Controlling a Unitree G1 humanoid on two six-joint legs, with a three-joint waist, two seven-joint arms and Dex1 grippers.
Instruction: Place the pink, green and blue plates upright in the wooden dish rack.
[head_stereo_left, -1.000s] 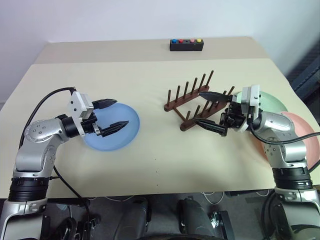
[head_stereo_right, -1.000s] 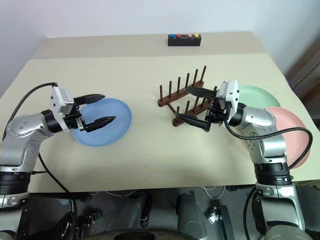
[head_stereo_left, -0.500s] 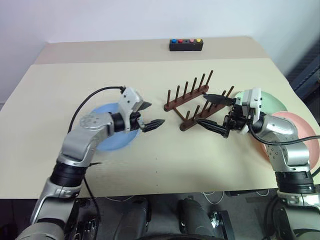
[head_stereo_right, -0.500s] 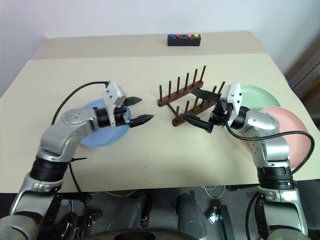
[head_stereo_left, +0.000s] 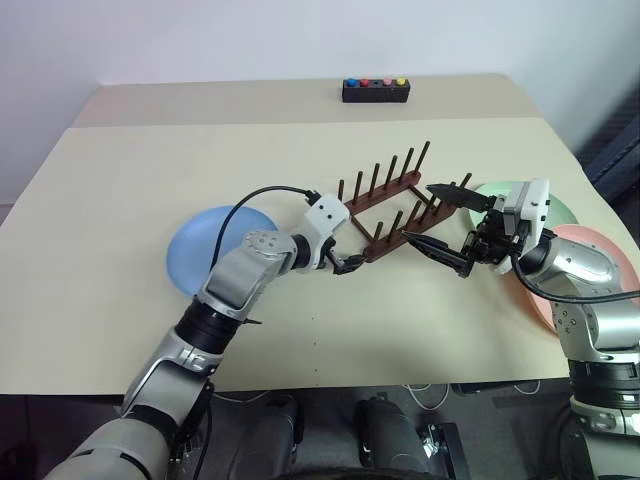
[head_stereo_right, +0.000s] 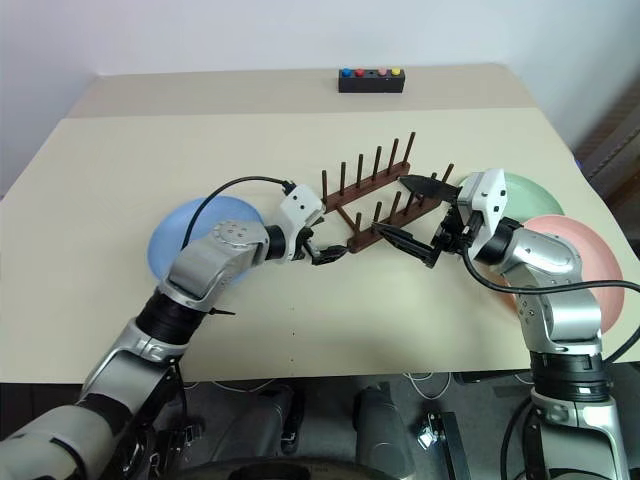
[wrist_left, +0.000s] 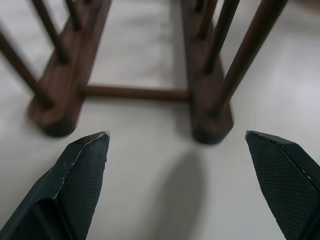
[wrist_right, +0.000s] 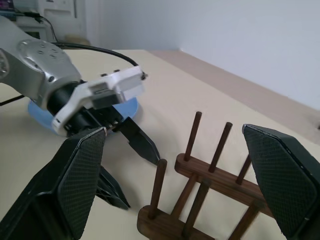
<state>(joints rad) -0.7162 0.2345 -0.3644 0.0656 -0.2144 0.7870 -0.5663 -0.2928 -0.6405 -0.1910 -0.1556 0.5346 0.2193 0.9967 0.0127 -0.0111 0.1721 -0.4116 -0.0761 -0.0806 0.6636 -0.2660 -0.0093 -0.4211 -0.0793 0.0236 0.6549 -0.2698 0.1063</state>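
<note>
The wooden dish rack (head_stereo_left: 380, 195) stands empty at mid-table. My left gripper (head_stereo_left: 346, 262) is open just short of the rack's near left end, whose nearer rail lies ahead between its fingers. My right gripper (head_stereo_left: 418, 212) is open too and hovers over the rack's right end (wrist_right: 200, 190), pointing left at the left gripper. The blue plate (head_stereo_left: 192, 255) lies flat on the left, partly under my left arm. The green plate (head_stereo_right: 530, 190) and the pink plate (head_stereo_right: 575, 228) lie flat on the right, partly hidden behind my right arm.
A black box with coloured buttons (head_stereo_left: 375, 91) sits at the table's back edge. A black cable (head_stereo_left: 270, 192) loops over my left forearm. Bare tan tabletop (head_stereo_left: 330, 330) stretches in front of the rack down to the near edge.
My left arm has swung right from above the blue plate to the rack's left end, gripper still open. My right gripper has drawn slightly to the right, also still open.
</note>
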